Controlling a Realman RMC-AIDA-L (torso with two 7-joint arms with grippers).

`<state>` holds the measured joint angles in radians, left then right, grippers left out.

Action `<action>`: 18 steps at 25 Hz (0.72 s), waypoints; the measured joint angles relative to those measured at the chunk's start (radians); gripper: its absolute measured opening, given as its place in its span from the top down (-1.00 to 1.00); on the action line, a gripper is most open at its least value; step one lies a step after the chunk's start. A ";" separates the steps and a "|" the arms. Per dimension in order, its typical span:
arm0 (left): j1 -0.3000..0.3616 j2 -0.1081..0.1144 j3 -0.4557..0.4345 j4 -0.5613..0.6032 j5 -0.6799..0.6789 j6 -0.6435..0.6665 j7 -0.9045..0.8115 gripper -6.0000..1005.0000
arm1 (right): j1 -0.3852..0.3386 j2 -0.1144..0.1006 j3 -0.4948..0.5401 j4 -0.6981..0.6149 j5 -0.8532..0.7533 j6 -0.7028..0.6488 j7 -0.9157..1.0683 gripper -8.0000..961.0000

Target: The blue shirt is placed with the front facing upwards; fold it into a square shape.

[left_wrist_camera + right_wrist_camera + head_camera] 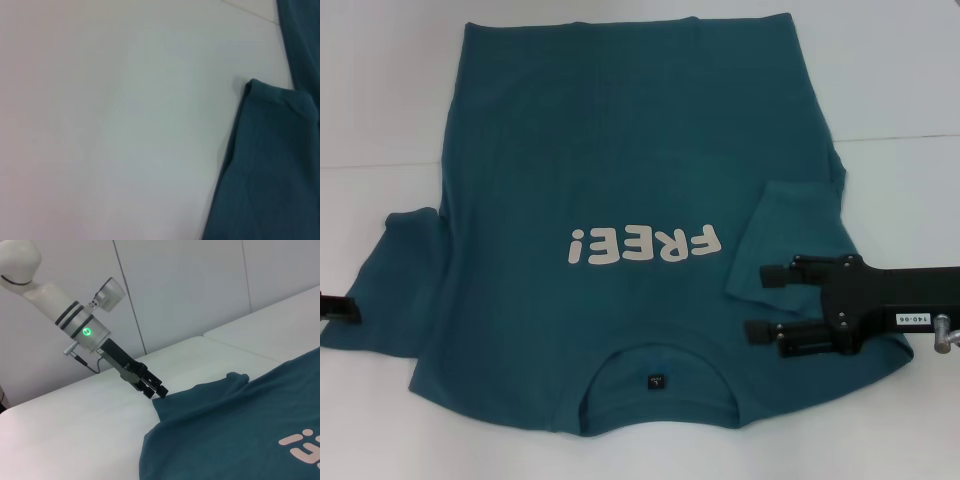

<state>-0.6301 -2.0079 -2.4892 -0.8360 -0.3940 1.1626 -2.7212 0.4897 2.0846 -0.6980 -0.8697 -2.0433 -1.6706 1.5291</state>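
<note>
Head cam overhead, L wrist cam close on sleeve, R wrist cam low across blue shirt (620, 180), shared.

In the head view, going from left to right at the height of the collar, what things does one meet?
Left tool → left sleeve → neck tag → right tool, open above the blue shirt.

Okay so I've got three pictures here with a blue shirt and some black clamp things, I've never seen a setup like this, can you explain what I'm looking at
This is a two-armed robot folding laundry. One picture looks down from its head; the other two come from cameras on its wrists. The blue shirt lies front up on a white table, its right sleeve already folded inward. The right tool hovers open over that side near the collar. The left tool, seen best from the right wrist camera, sits at the left sleeve's edge; it is open, not gripping the cloth.
</note>
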 joint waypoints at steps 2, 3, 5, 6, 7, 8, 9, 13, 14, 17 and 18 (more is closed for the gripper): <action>-0.004 -0.001 0.000 0.000 0.010 -0.005 0.000 -0.62 | 0.000 0.000 0.000 0.000 0.000 0.000 0.000 -0.90; -0.005 -0.003 0.000 0.001 0.012 -0.008 0.000 -0.62 | 0.000 0.000 0.000 0.002 0.000 0.000 0.000 -0.90; -0.006 -0.005 0.000 0.001 0.014 -0.011 0.000 -0.61 | 0.000 0.001 0.000 0.007 0.000 0.000 0.000 -0.90; -0.007 -0.006 0.000 0.002 0.014 -0.013 0.000 -0.61 | 0.001 0.001 0.000 0.009 0.000 0.000 0.000 -0.90; -0.008 -0.007 0.000 0.002 0.015 -0.014 0.000 -0.61 | 0.002 0.001 0.000 0.011 0.000 0.000 0.000 -0.90; -0.008 -0.007 0.000 0.002 0.015 -0.014 0.000 -0.61 | 0.003 0.002 0.000 0.011 -0.001 0.000 0.000 -0.90; -0.009 -0.007 0.002 0.002 0.015 -0.014 0.000 -0.60 | 0.004 0.002 0.000 0.011 -0.001 0.000 0.000 -0.90; -0.010 -0.008 0.011 0.002 0.015 -0.017 0.000 -0.59 | 0.004 0.002 0.000 0.011 -0.002 0.000 0.000 -0.90; -0.010 -0.008 0.011 0.002 0.015 -0.019 0.000 -0.59 | 0.004 0.002 0.000 0.011 -0.002 0.000 0.000 -0.90; -0.012 -0.009 0.011 0.013 0.015 -0.021 0.000 -0.58 | 0.005 0.002 0.000 0.011 -0.002 0.000 -0.001 -0.90; -0.014 -0.009 0.012 0.017 0.015 -0.021 0.000 -0.58 | 0.005 0.002 0.000 0.011 -0.002 0.000 -0.001 -0.90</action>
<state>-0.6438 -2.0169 -2.4776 -0.8186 -0.3787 1.1413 -2.7212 0.4952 2.0862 -0.6980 -0.8587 -2.0449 -1.6705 1.5279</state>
